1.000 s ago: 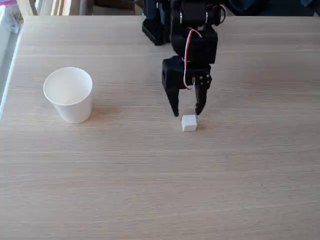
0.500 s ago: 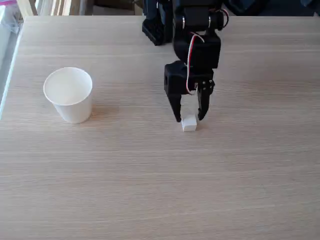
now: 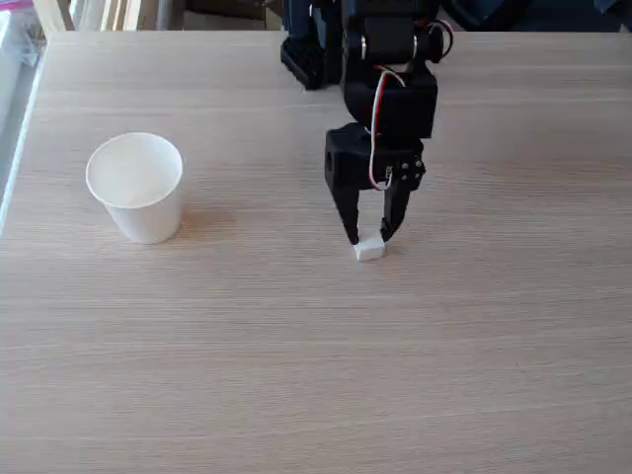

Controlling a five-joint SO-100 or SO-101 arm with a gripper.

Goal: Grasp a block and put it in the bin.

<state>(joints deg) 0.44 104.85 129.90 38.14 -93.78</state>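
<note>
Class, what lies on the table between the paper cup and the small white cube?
Only bare table between cup and cube, seen in the fixed view.

Hand point(image 3: 368, 240) pinching the block point(image 3: 369, 250) — bin point(image 3: 136, 188) stands left.

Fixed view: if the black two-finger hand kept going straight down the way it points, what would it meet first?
The small white cube, which sits right at the hand's fingertips, apparently between them. Just below lies the light wood table. Whether the fingers already touch the cube is unclear.
</note>
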